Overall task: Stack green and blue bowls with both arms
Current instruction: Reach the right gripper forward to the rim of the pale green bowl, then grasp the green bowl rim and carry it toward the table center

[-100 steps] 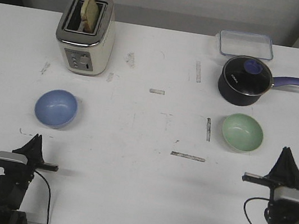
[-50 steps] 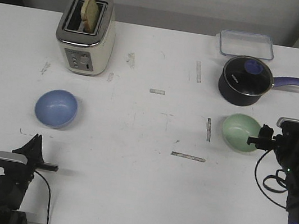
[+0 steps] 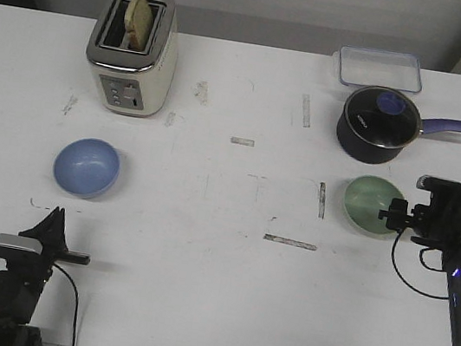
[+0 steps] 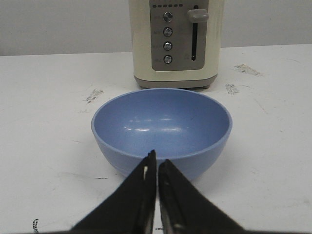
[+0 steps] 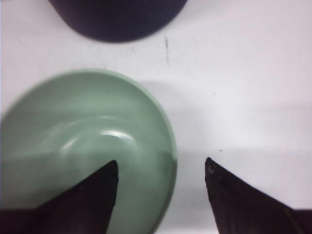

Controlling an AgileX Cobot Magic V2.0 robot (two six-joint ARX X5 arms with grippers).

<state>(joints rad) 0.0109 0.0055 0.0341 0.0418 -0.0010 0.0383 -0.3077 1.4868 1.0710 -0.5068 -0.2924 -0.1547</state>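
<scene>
The periwinkle blue bowl sits upright on the white table at the left, in front of the toaster. It is in the middle of the left wrist view. My left gripper rests near the table's front edge, short of the bowl, shut and empty. The mint green bowl sits at the right, in front of the saucepan. My right arm hangs over its right side. My right gripper is open, with one finger above the bowl's inside and the other above the table outside the rim.
A cream toaster with a bread slice stands at the back left. A dark lidded saucepan with a purple handle stands just behind the green bowl. A clear lidded container lies behind the pan. Tape marks dot the table.
My right arm has lowered from the table's front edge and swung forward over the green bowl's right rim. The left arm and both bowls have not moved.
</scene>
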